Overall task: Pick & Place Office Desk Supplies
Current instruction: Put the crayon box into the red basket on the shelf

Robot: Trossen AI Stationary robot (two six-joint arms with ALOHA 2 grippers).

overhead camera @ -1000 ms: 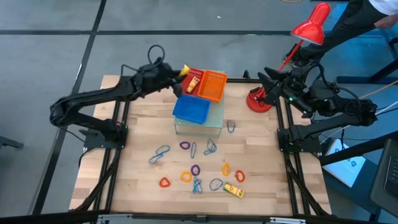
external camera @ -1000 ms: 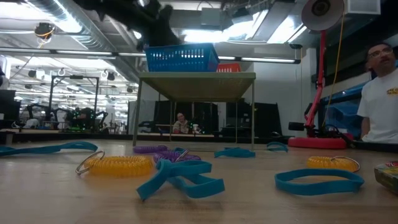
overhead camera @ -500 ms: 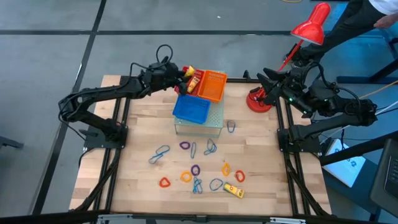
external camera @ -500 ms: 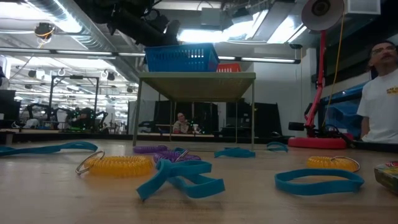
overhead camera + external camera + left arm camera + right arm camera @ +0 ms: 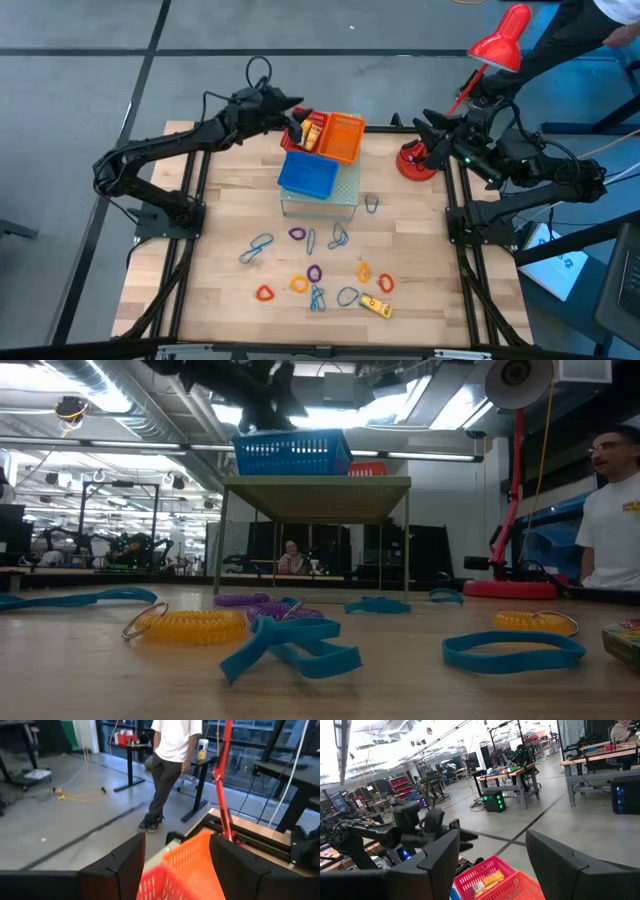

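Note:
Thin loops in blue-grey, purple, orange and red lie scattered on the near half of the wooden table, with a yellow block among them. Red, orange and blue mesh baskets stand on a small raised shelf. A yellow block lies in the red basket. My left gripper hovers open above the red basket's left rim, holding nothing; in its wrist view the red basket shows between its fingers. My right gripper waits open at the far right.
A red desk lamp stands on its round base at the table's far right, close to my right arm. A person in a white shirt stands beyond the table. Bare wood lies left of the shelf.
My left gripper, shut on a yellow block a second ago, has moved over the red basket, opened and risen a little. The yellow block has left its fingers and dropped into the red basket.

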